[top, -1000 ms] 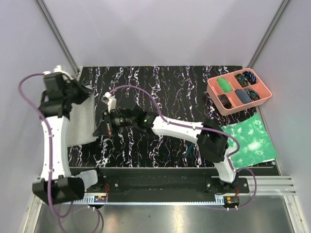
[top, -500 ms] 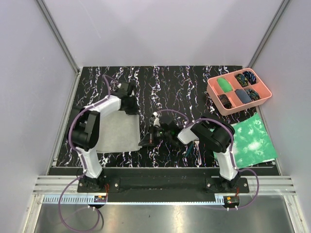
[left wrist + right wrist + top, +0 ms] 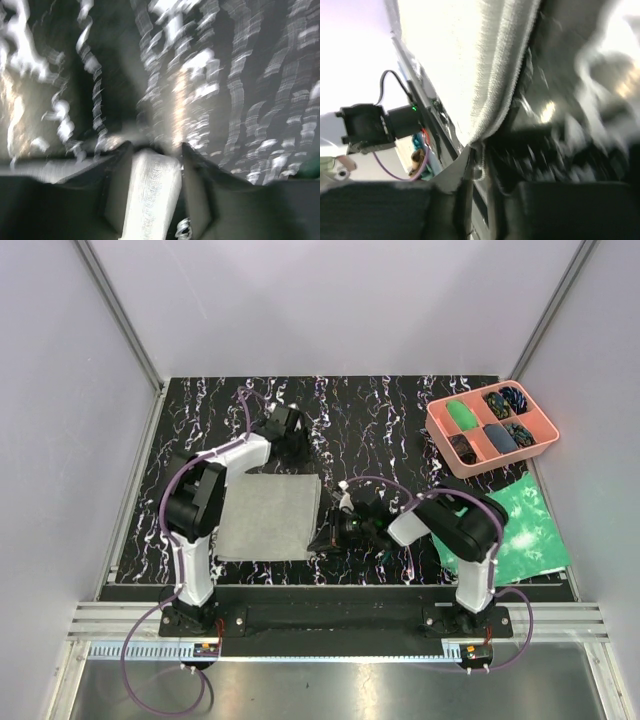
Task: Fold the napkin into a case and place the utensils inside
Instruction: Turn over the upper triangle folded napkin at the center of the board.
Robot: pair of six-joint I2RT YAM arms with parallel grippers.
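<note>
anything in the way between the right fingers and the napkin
Nothing visible stands between them. The right fingers sit at the near right corner of the napkin, and the right wrist view shows the cloth's edge directly at them, with no other object in between.

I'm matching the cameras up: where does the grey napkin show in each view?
Top view: napkin lies flat, left of centre.
Left wrist: too blurred to find it.
Right wrist: napkin fills the upper middle.
Shared landmark: black marbled tabletop, in all three.
</note>
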